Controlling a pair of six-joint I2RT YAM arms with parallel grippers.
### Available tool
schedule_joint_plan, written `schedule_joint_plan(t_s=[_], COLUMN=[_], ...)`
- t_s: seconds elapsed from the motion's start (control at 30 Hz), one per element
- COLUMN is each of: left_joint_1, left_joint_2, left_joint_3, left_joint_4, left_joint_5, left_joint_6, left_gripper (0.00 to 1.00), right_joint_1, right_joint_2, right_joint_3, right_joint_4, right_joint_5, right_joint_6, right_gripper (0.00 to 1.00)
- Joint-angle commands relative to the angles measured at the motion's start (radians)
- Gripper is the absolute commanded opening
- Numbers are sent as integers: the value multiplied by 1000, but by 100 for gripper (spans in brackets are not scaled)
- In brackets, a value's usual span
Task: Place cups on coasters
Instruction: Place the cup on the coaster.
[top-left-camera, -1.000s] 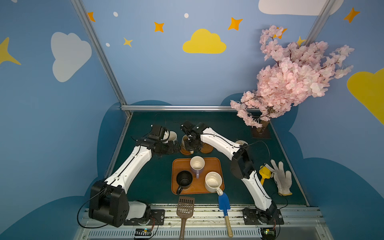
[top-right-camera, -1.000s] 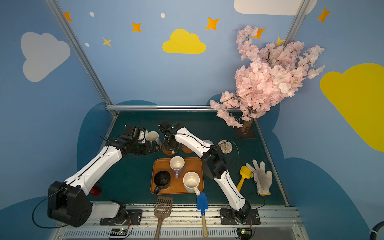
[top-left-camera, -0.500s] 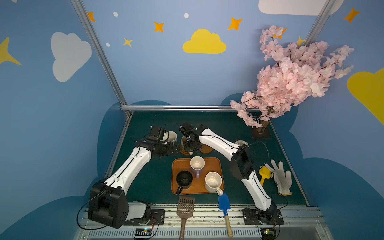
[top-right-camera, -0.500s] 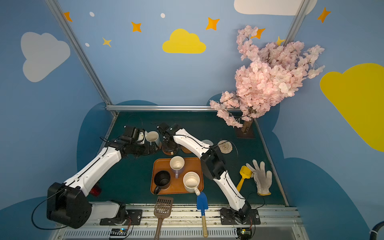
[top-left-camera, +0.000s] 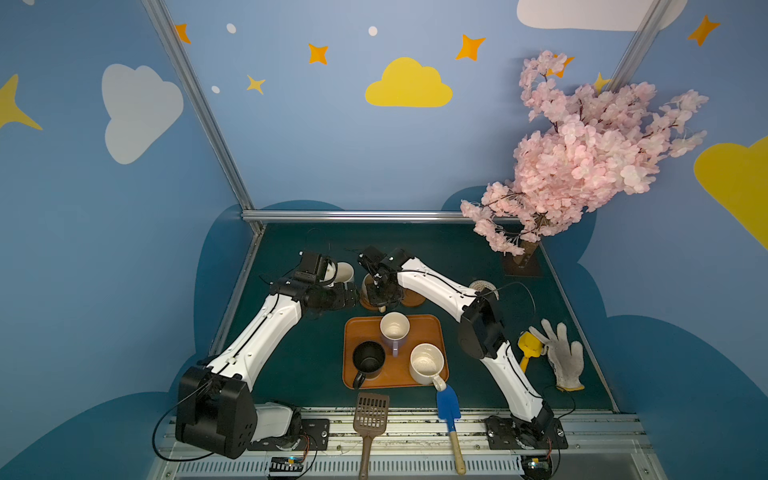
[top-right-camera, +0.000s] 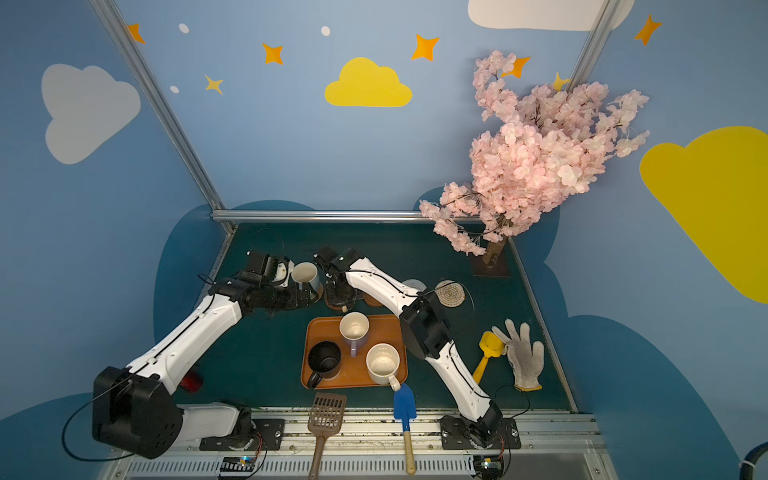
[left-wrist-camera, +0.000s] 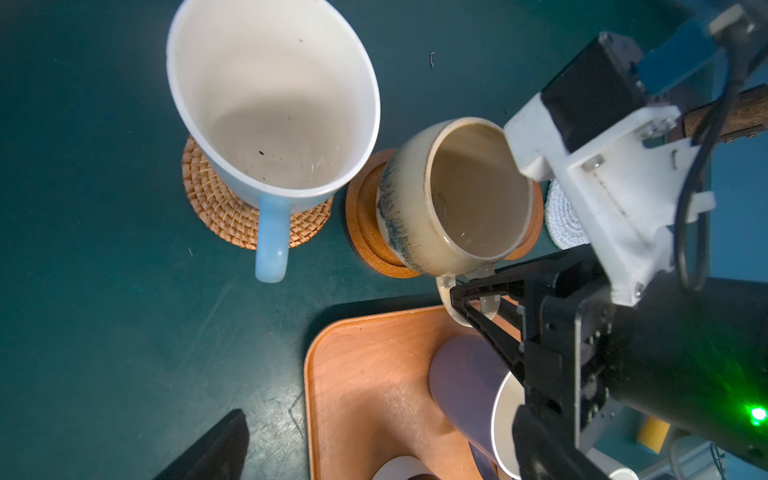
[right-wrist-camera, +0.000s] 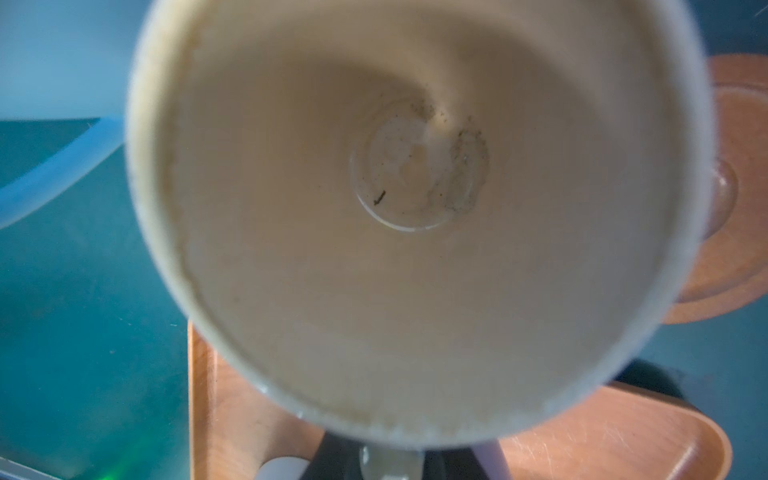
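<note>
The light blue cup (left-wrist-camera: 270, 104) stands on the woven rattan coaster (left-wrist-camera: 216, 208); it also shows in both top views (top-left-camera: 345, 272) (top-right-camera: 305, 274). My left gripper (top-left-camera: 348, 296) hangs open just in front of it, holding nothing; two dark fingertips show. The tan cup (left-wrist-camera: 457, 199) (right-wrist-camera: 415, 208) sits on a dark wood coaster (left-wrist-camera: 365, 232), my right gripper (left-wrist-camera: 469, 299) shut on its handle. The lavender cup (top-left-camera: 395, 326), black cup (top-left-camera: 368, 357) and cream cup (top-left-camera: 426, 363) stand on the orange tray (top-left-camera: 432, 328).
A second wood coaster (top-left-camera: 413, 299) lies right of the tan cup, with two rope coasters (top-right-camera: 414, 285) (top-right-camera: 451, 294) beyond. A slotted scoop (top-left-camera: 370, 411) and blue trowel (top-left-camera: 448, 405) lie at the front edge, a yellow scoop (top-left-camera: 528, 353) and glove (top-left-camera: 563, 359) at the right.
My left arm has drawn back slightly from the blue cup. My right gripper with the tan cup has shifted a little left over the wood coaster.
</note>
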Motion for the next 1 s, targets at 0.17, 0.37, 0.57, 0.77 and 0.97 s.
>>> schedule_joint_plan(t_s=[0.17, 0.37, 0.57, 0.77, 0.97], left_joint_1=[7, 9, 10, 12, 14], left_joint_2=[-5, -7, -6, -12, -12], left_joint_3=[-7, -12, -11, -9, -12], left_joint_4=[-7, -5, -10, -11, -4], left_joint_5=[6, 7, 3, 1, 3], left_joint_6=[9, 13, 14, 16, 13], left_gripper=[99, 99, 99, 99, 99], right_joint_1=[11, 10, 8, -3, 3], right_joint_2=[32, 28, 34, 28, 6], right_joint_3=[11, 12, 13, -2, 10], right_joint_4=[-22, -15, -15, -14, 6], right_joint_5=[-42, -62, -67, -72, -54], right_joint_6=[-7, -16, -18, -10, -16], right_gripper=[19, 20, 25, 40, 56])
